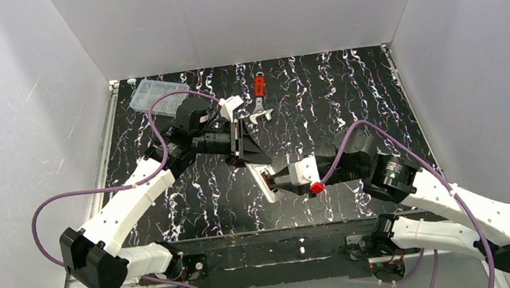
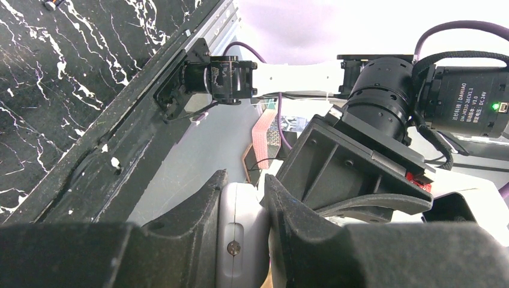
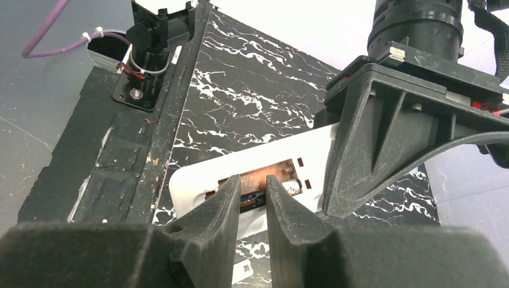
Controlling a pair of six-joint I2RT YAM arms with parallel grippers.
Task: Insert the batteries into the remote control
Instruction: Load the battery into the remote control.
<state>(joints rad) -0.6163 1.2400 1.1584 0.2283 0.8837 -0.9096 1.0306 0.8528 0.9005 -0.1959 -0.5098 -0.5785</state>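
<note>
While the left end effector [image 2: 245,180] is clamped shut on one end of the remote control [image 3: 198,180], the white remote lies back-up over the near middle of the tabletop [image 1: 347,90]. The right end effector [image 3: 253,183] has its fingers a narrow gap apart at the reddish recess, straddling a battery [image 3: 252,201] there. Whether they pinch it I cannot tell.

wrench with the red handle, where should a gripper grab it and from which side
Grip the wrench by its red handle, from straight above, fingers across the narrow width. It lies flat on the table, and the handle is its straight, slim part.
</note>
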